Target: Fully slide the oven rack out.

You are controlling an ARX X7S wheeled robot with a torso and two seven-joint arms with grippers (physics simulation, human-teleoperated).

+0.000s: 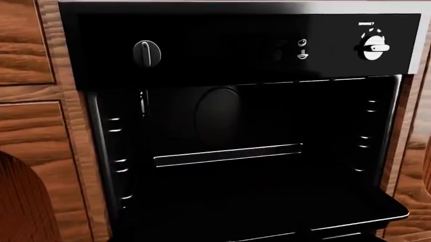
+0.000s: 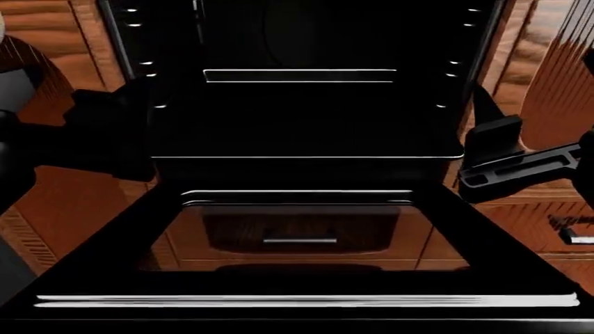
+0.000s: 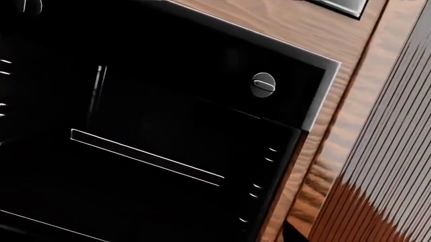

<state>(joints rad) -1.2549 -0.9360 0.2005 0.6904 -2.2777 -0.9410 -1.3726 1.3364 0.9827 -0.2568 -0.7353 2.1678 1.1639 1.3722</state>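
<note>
The oven stands open and its oven rack (image 2: 307,139) is a flat black shelf with a pale front edge, jutting a little past the cavity mouth. The left wrist view shows that edge low down on the oven rack (image 1: 323,227), and the right wrist view catches the oven rack (image 3: 54,224) at its lower corner. My left gripper (image 2: 130,139) is a dark mass by the rack's front left corner, its fingers lost against the black. My right gripper (image 2: 475,163) hovers off the rack's front right corner, its fingers apart and holding nothing.
The oven door (image 2: 307,278) lies folded down flat toward me, its bar handle (image 2: 307,300) nearest. Above the cavity is a control panel with two knobs (image 1: 147,52) (image 1: 372,49). Wooden cabinet fronts (image 1: 27,45) flank the oven, and a ribbed wooden panel (image 3: 390,151) stands at the right.
</note>
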